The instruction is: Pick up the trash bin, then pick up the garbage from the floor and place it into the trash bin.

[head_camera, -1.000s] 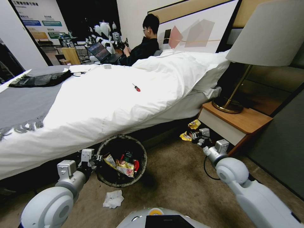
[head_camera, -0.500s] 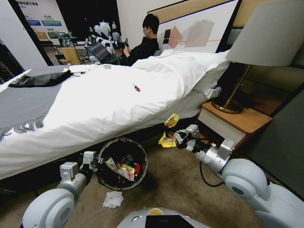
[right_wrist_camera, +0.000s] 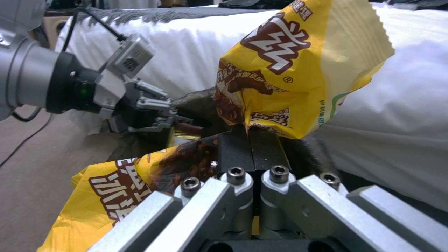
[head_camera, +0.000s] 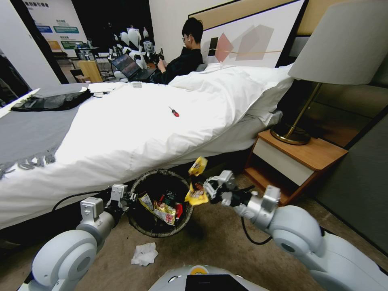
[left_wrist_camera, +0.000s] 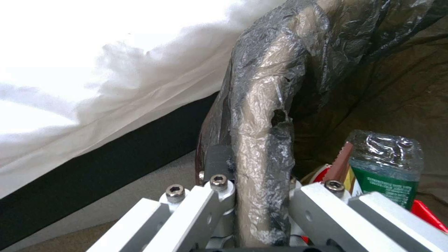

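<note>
Item: I hold the trash bin (head_camera: 161, 202), left gripper (left_wrist_camera: 252, 196) jaws clamped on its rim to steady it, while right gripper (right_wrist_camera: 252, 147) jaws, pinched on a yellow snack wrapper (right_wrist_camera: 299, 70), hang beside its rim for dropping in.

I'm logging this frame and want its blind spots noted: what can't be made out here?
- Head view: the trash bin floor and lower litter, hidden under the top wrappers.
- Left wrist view: the left hand pads on the rim, hidden by the bag liner.
- Right wrist view: the yellow snack wrapper middle, pinched inside the right hand.
- Head view: the white tissue is too small to tell if it is one piece.
</note>
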You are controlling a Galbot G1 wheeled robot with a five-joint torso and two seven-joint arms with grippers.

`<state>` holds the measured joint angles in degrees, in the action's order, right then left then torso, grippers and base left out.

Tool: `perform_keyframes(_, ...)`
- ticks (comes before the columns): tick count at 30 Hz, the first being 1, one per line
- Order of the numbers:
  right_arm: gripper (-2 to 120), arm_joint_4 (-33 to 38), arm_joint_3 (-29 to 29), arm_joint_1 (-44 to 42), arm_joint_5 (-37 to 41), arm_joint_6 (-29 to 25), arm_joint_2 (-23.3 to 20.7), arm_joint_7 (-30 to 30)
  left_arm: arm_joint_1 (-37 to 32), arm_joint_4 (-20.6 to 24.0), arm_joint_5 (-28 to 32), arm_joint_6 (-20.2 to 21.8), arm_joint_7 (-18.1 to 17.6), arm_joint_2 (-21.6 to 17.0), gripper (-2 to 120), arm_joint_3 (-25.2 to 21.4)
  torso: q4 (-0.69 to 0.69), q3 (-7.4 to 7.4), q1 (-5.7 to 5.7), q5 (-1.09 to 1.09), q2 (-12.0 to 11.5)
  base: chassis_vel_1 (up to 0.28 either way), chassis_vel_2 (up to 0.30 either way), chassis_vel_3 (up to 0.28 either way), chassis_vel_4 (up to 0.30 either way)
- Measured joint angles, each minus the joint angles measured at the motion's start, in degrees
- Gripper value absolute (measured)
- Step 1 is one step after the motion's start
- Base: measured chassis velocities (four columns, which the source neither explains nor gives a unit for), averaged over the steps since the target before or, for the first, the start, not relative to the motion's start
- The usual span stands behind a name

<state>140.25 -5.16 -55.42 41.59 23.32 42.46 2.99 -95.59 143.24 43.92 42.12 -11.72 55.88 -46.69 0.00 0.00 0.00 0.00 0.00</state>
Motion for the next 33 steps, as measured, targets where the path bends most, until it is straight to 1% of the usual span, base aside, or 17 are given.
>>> perform_keyframes(1, 0, -0.61, -1.78, 1.34, -0.04, 0.12, 0.43, -0.13, 0.11, 0.00, 0.00, 0.00, 0.01, -0.03, 2, 0.07, -0.01, 0.00, 0.00, -0.01, 0.00, 0.000, 0.000, 0.000, 0.000)
perform_keyframes(2, 0, -0.61, -1.78, 1.34, -0.04, 0.12, 0.43, -0.13, 0.11, 0.00, 0.00, 0.00, 0.01, -0.03, 2, 0.07, -0.01, 0.00, 0.00, -0.01, 0.00, 0.000, 0.000, 0.000, 0.000)
perform_keyframes(5, 0, -2.55, -5.74, 4.83, -0.17, 0.40, 1.90, -0.84, 0.22, 0.00, 0.00, 0.00, 0.00, 0.08, 2, 0.24, 0.00, 0.00, 0.00, 0.00, 0.00, 0.000, 0.000, 0.000, 0.000)
perform_keyframes(7, 0, -2.90, -6.42, 5.54, -0.19, 0.44, 2.18, -1.00, 0.22, 0.00, 0.00, 0.00, 0.00, 0.12, 2, 0.25, 0.00, 0.00, 0.00, -0.01, 0.00, 0.000, 0.000, 0.000, 0.000)
perform_keyframes(9, 0, -3.87, -8.78, 7.99, -0.14, 0.78, 3.31, -1.74, 0.22, 0.00, 0.00, 0.00, 0.00, 0.21, 2, 0.27, 0.00, 0.00, 0.00, 0.00, 0.00, 0.000, 0.000, 0.000, 0.000)
perform_keyframes(10, 0, -3.87, -8.78, 7.99, -0.14, 0.78, 3.31, -1.74, 0.22, 0.00, 0.00, 0.00, 0.00, 0.21, 2, 0.27, 0.00, 0.00, 0.00, 0.00, 0.00, 0.000, 0.000, 0.000, 0.000)
perform_keyframes(17, 0, -4.74, -14.30, 13.72, 0.29, 1.36, 5.17, -3.04, 0.58, 0.00, -0.03, 0.01, -0.02, 0.22, 2, 0.29, 0.00, 0.00, 0.00, 0.00, 0.00, 0.000, 0.000, 0.000, 0.000)
perform_keyframes(25, 0, -6.73, -17.65, 17.64, 0.65, 1.78, 7.01, -3.87, 0.49, 0.00, -0.05, 0.01, -0.02, 0.36, 2, 0.29, 0.00, 0.00, 0.00, -0.01, 0.00, 0.000, 0.000, 0.000, 0.000)
perform_keyframes(32, 0, -7.77, -18.35, 18.29, -0.17, 3.22, 7.70, -4.17, 0.27, 0.00, -0.05, 0.01, -0.01, 0.39, 2, 0.25, 0.00, 0.00, 0.00, 0.00, 0.00, 0.000, 0.000, 0.000, 0.000)
perform_keyframes(33, 3, -7.75, -18.37, 18.29, -0.16, 3.49, 7.75, -4.23, 0.26, 0.00, -0.05, 0.02, 0.00, 0.39, 2, 0.23, 0.00, 0.00, 0.00, 0.00, 0.00, 0.000, 0.000, 0.000, 0.000)
